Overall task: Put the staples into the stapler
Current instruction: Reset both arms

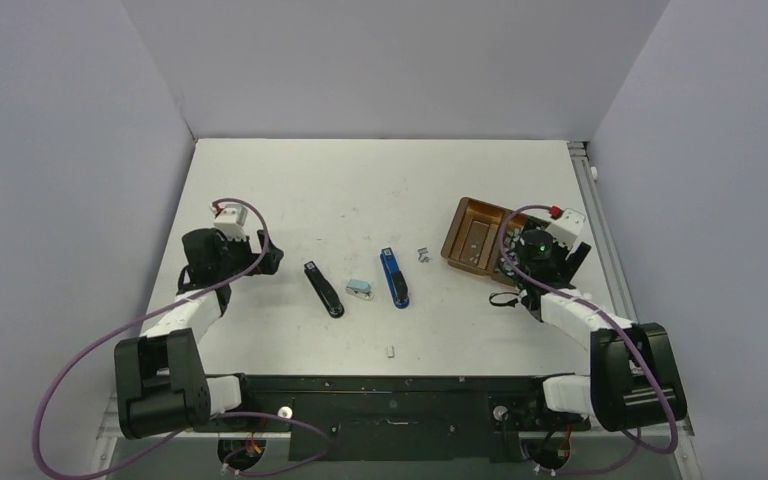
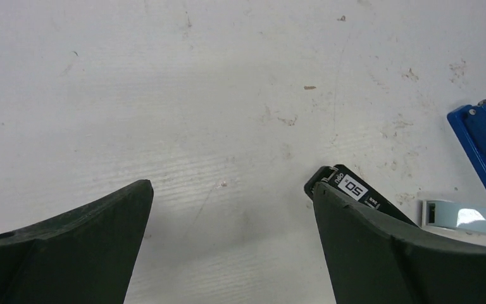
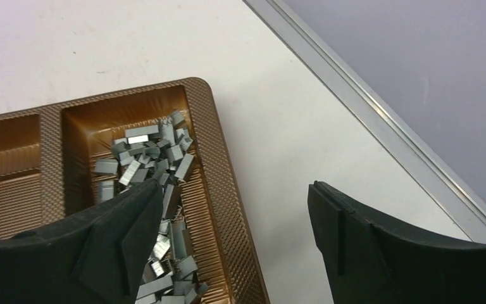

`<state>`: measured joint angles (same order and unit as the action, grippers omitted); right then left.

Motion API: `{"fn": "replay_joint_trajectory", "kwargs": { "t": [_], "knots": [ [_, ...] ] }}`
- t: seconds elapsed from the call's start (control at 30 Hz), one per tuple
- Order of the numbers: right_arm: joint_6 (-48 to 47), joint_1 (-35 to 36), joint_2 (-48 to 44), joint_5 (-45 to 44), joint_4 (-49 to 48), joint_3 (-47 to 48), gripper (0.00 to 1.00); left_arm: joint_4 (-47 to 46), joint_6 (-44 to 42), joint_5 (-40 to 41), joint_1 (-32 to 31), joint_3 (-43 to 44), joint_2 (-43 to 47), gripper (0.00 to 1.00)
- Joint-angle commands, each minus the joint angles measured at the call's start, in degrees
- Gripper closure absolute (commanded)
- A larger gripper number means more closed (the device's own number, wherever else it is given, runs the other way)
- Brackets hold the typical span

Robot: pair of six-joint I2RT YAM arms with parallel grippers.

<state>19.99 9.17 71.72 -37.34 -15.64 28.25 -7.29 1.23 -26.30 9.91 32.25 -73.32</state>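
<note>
Over the brown tray's (image 3: 221,183) end compartment, the right hand (image 3: 228,209) hangs spread above the heaped staples (image 3: 152,158), probably to pick some; the left hand (image 2: 231,196), spread and empty, hovers beside the black stapler (image 2: 348,187).

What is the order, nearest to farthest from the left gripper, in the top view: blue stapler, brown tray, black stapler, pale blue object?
From the left gripper:
1. black stapler, beside it
2. pale blue object, table centre
3. blue stapler, right of centre
4. brown tray, far right
</note>
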Motion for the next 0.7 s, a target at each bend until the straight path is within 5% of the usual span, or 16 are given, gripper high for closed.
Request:
{"fn": "replay_joint_trajectory", "kwargs": {
  "t": [0.0, 0.4, 0.67],
  "knots": [
    [-5.2, -1.4, 4.1, -0.4, -18.5, -4.1, 0.15, -26.6, 4.0, 2.2, -0.2, -7.4, 1.9, 0.04],
    [-11.4, -2.0, 13.0, 5.9, -55.6, -17.7, 0.12, -53.4, 2.3, 3.4, -2.4, -16.1, -9.0, 0.04],
    [-12.0, -3.8, 18.3, 13.8, -52.5, -14.3, 0.1, -48.7, 0.1, 12.3, -6.9, -14.4, -8.8, 0.04]
  ]
}}
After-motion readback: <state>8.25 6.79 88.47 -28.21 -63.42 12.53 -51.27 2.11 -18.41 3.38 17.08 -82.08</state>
